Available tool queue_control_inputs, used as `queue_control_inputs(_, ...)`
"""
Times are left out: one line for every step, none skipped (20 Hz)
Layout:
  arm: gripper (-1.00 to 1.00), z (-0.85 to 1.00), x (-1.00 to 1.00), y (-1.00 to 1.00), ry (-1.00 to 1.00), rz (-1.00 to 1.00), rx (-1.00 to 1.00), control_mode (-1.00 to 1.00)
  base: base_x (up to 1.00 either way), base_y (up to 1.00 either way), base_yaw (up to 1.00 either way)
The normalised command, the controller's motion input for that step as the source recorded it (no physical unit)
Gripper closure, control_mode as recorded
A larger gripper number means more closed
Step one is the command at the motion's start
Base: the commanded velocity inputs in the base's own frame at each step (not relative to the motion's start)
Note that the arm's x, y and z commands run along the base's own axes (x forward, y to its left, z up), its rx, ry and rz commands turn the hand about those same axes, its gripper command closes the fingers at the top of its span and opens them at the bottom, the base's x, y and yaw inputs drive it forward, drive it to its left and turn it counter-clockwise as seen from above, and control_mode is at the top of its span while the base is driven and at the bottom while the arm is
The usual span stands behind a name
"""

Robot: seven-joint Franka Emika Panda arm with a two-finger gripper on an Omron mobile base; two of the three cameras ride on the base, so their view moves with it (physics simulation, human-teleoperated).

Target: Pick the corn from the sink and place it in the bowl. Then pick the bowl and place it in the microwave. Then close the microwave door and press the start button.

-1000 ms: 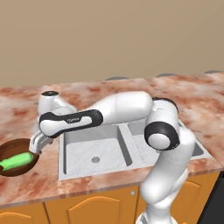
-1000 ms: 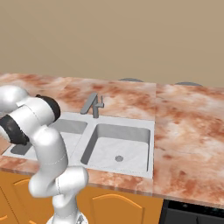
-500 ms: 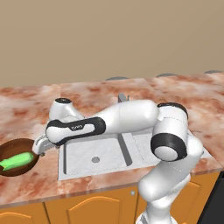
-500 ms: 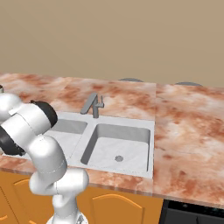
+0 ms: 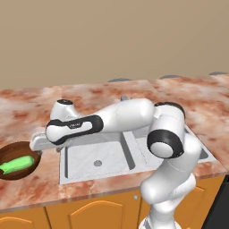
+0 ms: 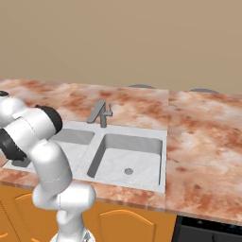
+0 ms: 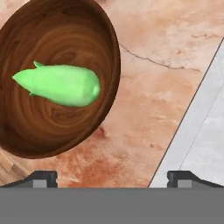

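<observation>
The dark brown wooden bowl [image 5: 13,153] stands on the marble counter left of the sink [image 5: 112,154], and the bright green corn [image 5: 17,164] lies inside it. In the hand view the corn [image 7: 59,85] rests across the middle of the bowl [image 7: 87,127], at upper left. My gripper [image 5: 35,147] hovers low over the counter just off the bowl's right rim, between bowl and sink. It is open and holds nothing; its fingertips [image 7: 41,178] stand wide apart above bare marble. The microwave and its door are out of view.
The steel double sink [image 6: 127,158] with its grey faucet [image 6: 100,113] lies right of the hand; its rim [image 7: 197,131] crosses the hand view's right side. My white arm stretches across the left basin. Orange cabinet fronts [image 5: 89,212] run under the counter edge.
The forearm has dropped lower and stretched out flatter over the sink, and the wrist has turned. The hand stays beside the bowl's right rim, still open. Corn and bowl have not moved.
</observation>
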Motion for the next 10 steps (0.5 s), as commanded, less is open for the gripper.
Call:
queue_control_inputs(-1.00,0.00,0.04,0.49,0.10,-0.15,0.00,-1.00,0.00,0.00,0.00)
queue_control_inputs(-1.00,0.00,0.08,0.36,0.13,-0.15,0.00,-1.00,0.00,0.00,0.00)
queue_control_inputs(-1.00,-0.04,0.06,0.36,0.16,-0.16,0.00,-1.00,0.00,0.00,0.00)
queue_control_inputs(-1.00,-0.14,0.16,0.21,0.20,-0.18,0.00,-1.00,0.00,0.00,0.00)
queue_control_inputs(-1.00,-0.27,0.21,0.13,0.21,-0.19,0.00,-1.00,0.00,0.00,0.00)
queue_control_inputs(-1.00,-0.25,0.19,0.10,0.16,-0.19,0.00,-1.00,0.00,0.00,0.00)
queue_control_inputs(-1.00,-0.24,0.19,0.08,0.15,-0.18,0.00,-1.00,0.00,0.00,0.00)
queue_control_inputs(-1.00,-0.26,0.13,0.03,0.12,-0.16,0.00,-1.00,0.00,0.00,0.00)
queue_control_inputs(-1.00,-0.26,0.14,0.01,0.11,-0.15,0.00,-1.00,0.00,0.00,0.00)
queue_control_inputs(-1.00,-0.24,0.22,0.09,0.11,-0.15,-0.02,-1.00,0.00,0.00,0.00)
